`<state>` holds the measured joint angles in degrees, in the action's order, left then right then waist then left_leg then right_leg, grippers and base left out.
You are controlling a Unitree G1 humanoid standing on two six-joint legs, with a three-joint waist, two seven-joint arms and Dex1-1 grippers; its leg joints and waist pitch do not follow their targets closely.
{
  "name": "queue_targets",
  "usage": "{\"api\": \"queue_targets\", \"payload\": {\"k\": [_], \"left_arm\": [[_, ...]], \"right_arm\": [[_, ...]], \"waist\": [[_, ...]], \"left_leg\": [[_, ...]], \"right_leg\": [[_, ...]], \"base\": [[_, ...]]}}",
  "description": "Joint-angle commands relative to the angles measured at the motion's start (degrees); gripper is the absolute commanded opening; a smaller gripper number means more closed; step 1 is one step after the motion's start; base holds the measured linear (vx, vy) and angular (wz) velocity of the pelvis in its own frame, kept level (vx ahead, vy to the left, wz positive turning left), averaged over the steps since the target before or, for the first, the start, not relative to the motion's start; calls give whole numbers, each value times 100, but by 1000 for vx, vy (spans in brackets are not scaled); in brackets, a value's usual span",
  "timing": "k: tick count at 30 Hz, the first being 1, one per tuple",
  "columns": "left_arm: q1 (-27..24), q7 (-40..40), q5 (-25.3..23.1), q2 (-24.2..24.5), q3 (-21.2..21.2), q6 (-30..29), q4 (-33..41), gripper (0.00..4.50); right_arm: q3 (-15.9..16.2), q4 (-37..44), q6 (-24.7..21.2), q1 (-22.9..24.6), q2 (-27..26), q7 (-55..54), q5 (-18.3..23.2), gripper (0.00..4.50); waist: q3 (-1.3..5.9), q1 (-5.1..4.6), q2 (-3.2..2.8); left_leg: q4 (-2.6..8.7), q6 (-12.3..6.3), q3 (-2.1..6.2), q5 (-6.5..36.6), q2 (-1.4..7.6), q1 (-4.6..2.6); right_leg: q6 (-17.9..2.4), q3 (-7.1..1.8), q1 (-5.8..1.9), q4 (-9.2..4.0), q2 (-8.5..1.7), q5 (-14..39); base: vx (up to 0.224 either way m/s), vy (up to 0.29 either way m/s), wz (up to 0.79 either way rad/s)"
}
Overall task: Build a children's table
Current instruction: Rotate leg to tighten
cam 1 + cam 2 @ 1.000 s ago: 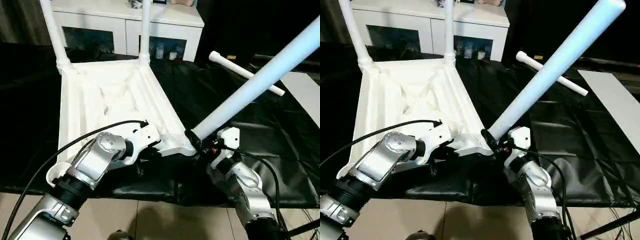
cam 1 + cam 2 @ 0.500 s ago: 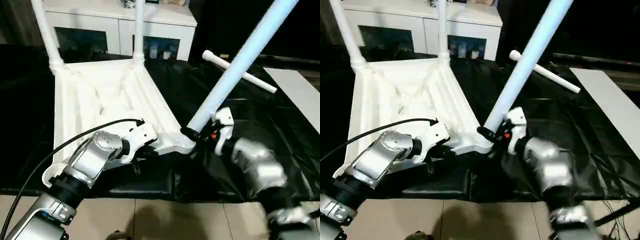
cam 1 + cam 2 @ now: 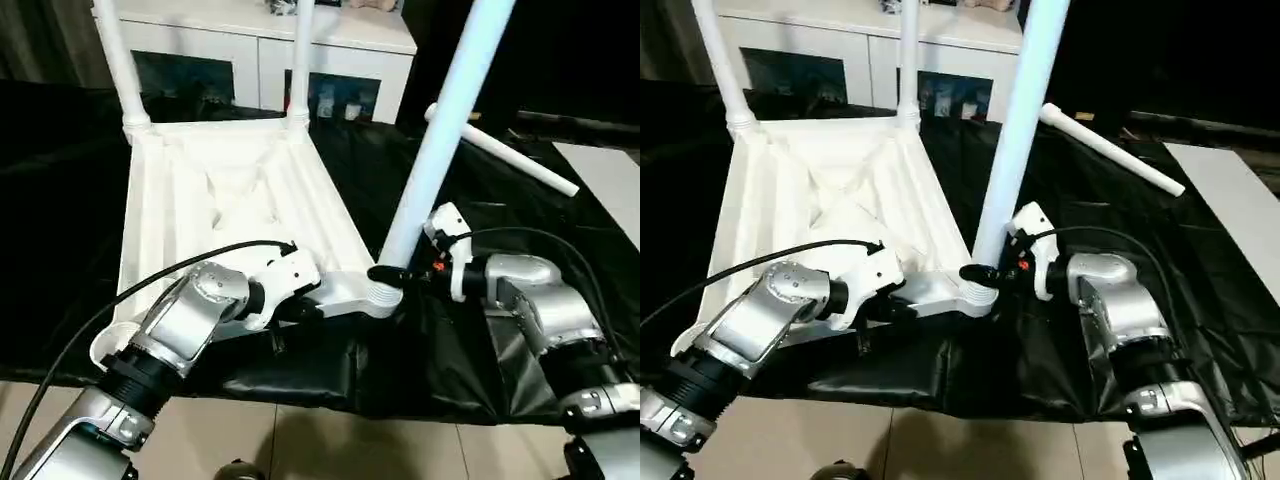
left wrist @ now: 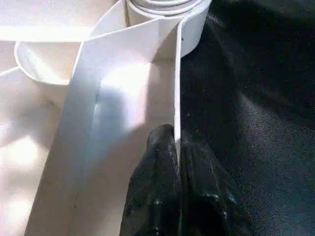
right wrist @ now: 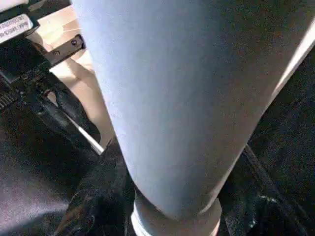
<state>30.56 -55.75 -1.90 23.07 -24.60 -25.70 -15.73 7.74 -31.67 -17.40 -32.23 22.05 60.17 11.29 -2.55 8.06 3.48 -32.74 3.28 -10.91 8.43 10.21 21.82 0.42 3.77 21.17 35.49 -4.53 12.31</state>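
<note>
While the upturned tabletop (image 3: pixel 230 200) lies on black sheeting (image 3: pixel 520 230), left gripper (image 4: pixel 176 147) pinched on its rim, right gripper (image 3: pixel 392 276) clasping a nearly upright leg (image 3: pixel 440 140) at the corner socket (image 3: pixel 382 295).

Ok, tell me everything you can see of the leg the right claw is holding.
The leg is a round, smooth white plastic tube, of even width along its length. It stands nearly upright, leaning slightly. Its lower end meets the socket at the near right corner of the upturned tabletop. The right claw grips it just above the socket. Its upper end runs out of view.
</note>
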Motion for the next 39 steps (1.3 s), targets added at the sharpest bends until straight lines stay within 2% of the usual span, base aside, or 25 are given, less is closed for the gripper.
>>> {"api": "queue_targets", "payload": {"k": [1,3,4,5,8,10,15,16,22,25,26,27,28,29,30,31,32,33,34,35,36,37,38,39], "left_arm": [[310,138,103,-49,328,260,147,0],[307,125,101,-43,330,262,147,0],[306,123,103,-41,332,260,148,0],[304,118,103,-38,331,260,151,0],[302,104,104,-26,329,261,151,0],[304,97,104,-15,325,260,147,0],[312,78,106,4,306,256,132,0],[316,89,108,8,302,270,121,0],[316,254,74,-24,351,258,44,0],[314,767,-16,-224,492,172,-273,0],[314,767,-16,-224,492,172,-273,0],[259,1124,-117,-435,475,34,-377,0],[232,1215,-148,-505,451,-20,-373,0],[232,1215,-148,-505,451,-20,-373,0],[227,1505,-137,-816,470,-336,-332,0],[261,1806,-129,-1133,507,-604,-327,0],[332,2114,-98,-1512,549,-834,-360,0],[388,2283,-71,-1753,577,-926,-404,0],[483,2506,-26,-2044,645,-972,-521,0],[483,2506,-26,-2044,645,-972,-521,0],[594,2665,-4,-2321,667,-969,-652,0],[594,2665,-4,-2321,667,-969,-652,0],[648,2746,7,-2471,679,-970,-705,0],[768,2929,72,-2843,726,-966,-801,0]], "right_arm": [[516,-766,-636,369,-76,-22,-441,188],[216,-1173,-627,262,-241,-647,-421,188],[114,-1286,-636,222,-293,-858,-404,188],[5,-1373,-705,183,-341,-1038,-359,188],[-125,-1454,-885,155,-400,-1221,-266,188],[-58,-1461,-912,187,-386,-1181,-318,188],[37,-1451,-922,218,-367,-1027,-363,188],[69,-1486,-837,200,-364,-1027,-413,188],[234,-1394,-643,261,-404,-1088,-570,188],[38,-1333,-510,279,-682,-1737,-546,188],[38,-1333,-510,279,-682,-1737,-546,188],[-131,-1331,-405,275,-972,-2425,-554,188],[-179,-1328,-358,276,-1065,-2655,-565,188],[-179,-1328,-358,276,-1065,-2655,-565,188],[-338,-1400,-360,231,-1326,-3112,-495,188],[-469,-1522,-325,173,-1532,-3509,-445,188],[-596,-1714,-265,97,-1727,-3897,-394,188],[-655,-1846,-216,51,-1826,-4120,-372,188],[-756,-2015,-158,-14,-1922,-4409,-326,188],[-756,-2015,-158,-14,-1922,-4409,-326,188],[-913,-2191,-127,-91,-2037,-4672,-227,188],[-913,-2191,-127,-91,-2037,-4672,-227,188],[-1018,-2287,-119,-138,-2093,-4829,-168,187],[-1262,-2529,-84,-259,-2211,-5182,-26,187]], "waist": [[239,-53,18],[219,-85,3],[187,-127,-2],[178,-186,-7],[201,-262,-22],[202,-267,-24],[213,-260,-21],[207,-256,-19],[194,-238,-13],[177,-247,-11],[168,-264,-11],[167,-278,-12],[155,-316,-31],[152,-337,-35],[155,-393,-38],[159,-424,-95],[138,-461,-129],[124,-471,-166],[132,-332,-286],[193,-171,-219],[221,-61,-46],[124,-181,238],[144,-269,223],[150,-149,43]], "left_leg": [[436,92,187,2083,369,-169],[456,197,217,2352,365,-184],[465,300,251,2719,353,-203],[464,410,303,3130,350,-258],[498,501,379,3506,355,-261],[491,496,376,3626,357,-305],[520,462,358,3492,365,-276],[515,457,341,3520,359,-295],[504,406,328,3488,356,-313],[507,432,338,3569,353,-323],[515,466,363,3659,341,-325],[514,483,369,3729,339,-324],[519,539,399,3903,331,-335],[514,566,417,4023,334,-354],[526,582,444,4230,326,-354],[555,623,455,4439,335,-383],[651,635,463,4746,363,-351],[742,673,457,5011,404,-319],[1275,786,276,5649,521,144],[1335,736,87,5592,490,282],[1289,532,-239,4697,317,-48],[-537,409,100,2923,158,-896],[-728,-4,609,761,-140,79],[-491,180,637,512,8,127]], "right_leg": [[-842,-290,-25,-596,-514,2430],[-777,-282,-7,-626,-525,2764],[-683,-258,15,-682,-541,3236],[-553,-212,35,-735,-557,3684],[-474,-182,22,-760,-543,3669],[-519,-190,62,-770,-545,3577],[-627,-226,53,-735,-530,3172],[-672,-242,82,-732,-525,3092],[-643,-254,102,-761,-540,3261],[-591,-245,126,-782,-541,3415],[-527,-215,119,-803,-540,3597],[-491,-207,118,-812,-544,3695],[-413,-163,126,-852,-542,3896],[-375,-131,129,-870,-544,3993],[-317,-64,91,-888,-525,4072],[-335,-5,72,-909,-496,3906],[-328,127,11,-882,-432,3673],[-325,210,-41,-804,-379,3487],[-518,261,-473,132,-133,2288],[-494,238,-566,427,-72,1384],[-469,-39,-229,309,-106,1731],[-380,-331,792,-1168,-1110,5452],[-469,-531,-123,-961,-1202,5781],[-534,-355,-292,-867,-1225,5233]], "base": [[0,0,0],[0,0,0],[0,0,0],[-57,19,-16],[0,0,0],[0,0,0],[0,0,0],[0,0,0],[0,0,0],[0,0,0],[0,0,0],[0,0,0],[0,0,0],[0,0,0],[0,0,0],[0,0,0],[0,0,0],[-44,53,-14],[-106,48,-2],[-94,11,13],[-69,-19,20],[89,-91,10],[157,2,-41],[157,2,-41]]}}
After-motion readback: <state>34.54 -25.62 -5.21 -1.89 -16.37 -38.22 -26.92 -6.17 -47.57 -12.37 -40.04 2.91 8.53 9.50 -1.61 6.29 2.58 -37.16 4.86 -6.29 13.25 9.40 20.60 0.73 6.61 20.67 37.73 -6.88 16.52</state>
